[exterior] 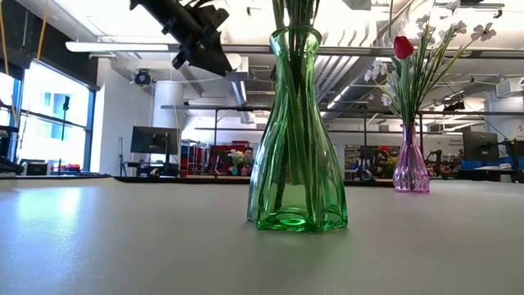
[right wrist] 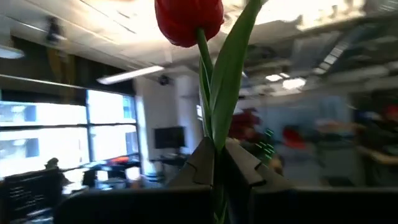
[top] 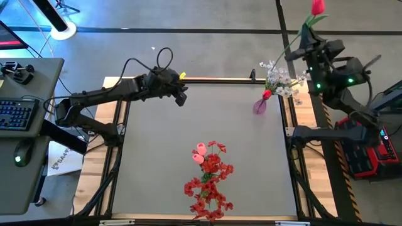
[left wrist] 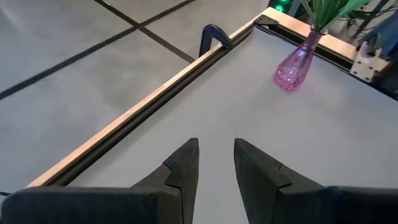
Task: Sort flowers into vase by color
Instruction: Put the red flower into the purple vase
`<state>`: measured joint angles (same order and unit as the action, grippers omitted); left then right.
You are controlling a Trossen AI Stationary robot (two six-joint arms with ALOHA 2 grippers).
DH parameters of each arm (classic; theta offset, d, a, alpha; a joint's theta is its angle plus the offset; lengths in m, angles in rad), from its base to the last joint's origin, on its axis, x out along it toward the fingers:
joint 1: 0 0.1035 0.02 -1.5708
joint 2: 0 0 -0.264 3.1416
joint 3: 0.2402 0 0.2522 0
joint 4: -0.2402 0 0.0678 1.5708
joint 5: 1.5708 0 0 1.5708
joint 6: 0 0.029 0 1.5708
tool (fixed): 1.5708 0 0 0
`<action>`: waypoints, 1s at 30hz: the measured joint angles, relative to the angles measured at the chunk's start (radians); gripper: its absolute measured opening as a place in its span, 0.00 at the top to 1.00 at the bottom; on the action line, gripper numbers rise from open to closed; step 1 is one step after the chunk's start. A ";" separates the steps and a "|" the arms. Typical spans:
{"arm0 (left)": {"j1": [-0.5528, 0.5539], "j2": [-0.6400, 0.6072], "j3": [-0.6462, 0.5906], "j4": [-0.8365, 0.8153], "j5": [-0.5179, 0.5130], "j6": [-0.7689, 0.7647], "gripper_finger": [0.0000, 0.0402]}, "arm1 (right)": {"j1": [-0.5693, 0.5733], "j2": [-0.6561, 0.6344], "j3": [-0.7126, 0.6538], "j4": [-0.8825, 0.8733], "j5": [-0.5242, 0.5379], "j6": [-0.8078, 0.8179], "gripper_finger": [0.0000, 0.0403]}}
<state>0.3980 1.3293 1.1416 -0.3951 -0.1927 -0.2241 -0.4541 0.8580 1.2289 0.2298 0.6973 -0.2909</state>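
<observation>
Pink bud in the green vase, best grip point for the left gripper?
Take the pink bud on its stem just under the bloom, coming straight down from above. It stands at the far edge of the red blossoms, so that side is least crowded. The left gripper hangs open and empty.

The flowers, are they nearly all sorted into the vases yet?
Mostly, it seems. The green vase holds red and pink blooms; the purple vase holds white sprays plus one red bud, which looks misplaced. In hand: the right gripper is shut on a red tulip, raised beyond the table's edge. The left gripper hovers open, empty.
</observation>
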 joint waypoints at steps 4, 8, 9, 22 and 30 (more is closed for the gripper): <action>0.035 0.000 0.000 -0.002 0.031 0.003 0.78 | -0.107 -0.001 -0.018 0.002 0.046 0.045 1.00; 0.056 0.000 0.000 -0.012 0.039 0.010 0.78 | -0.217 -0.029 -0.083 0.038 0.102 0.048 1.00; 0.060 0.000 0.000 -0.019 0.050 0.009 0.78 | -0.241 -0.037 -0.102 0.038 0.107 0.056 1.00; 0.081 0.007 0.000 -0.101 0.148 0.003 0.78 | -0.400 -0.172 -0.400 -0.003 0.206 0.241 1.00; 0.081 0.009 -0.001 -0.107 0.166 -0.042 0.78 | -0.417 -0.316 -0.587 -0.112 0.185 0.462 1.00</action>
<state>0.4786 1.3380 1.1404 -0.5022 -0.0264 -0.2661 -0.8711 0.5418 0.6417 0.1180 0.8818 0.1710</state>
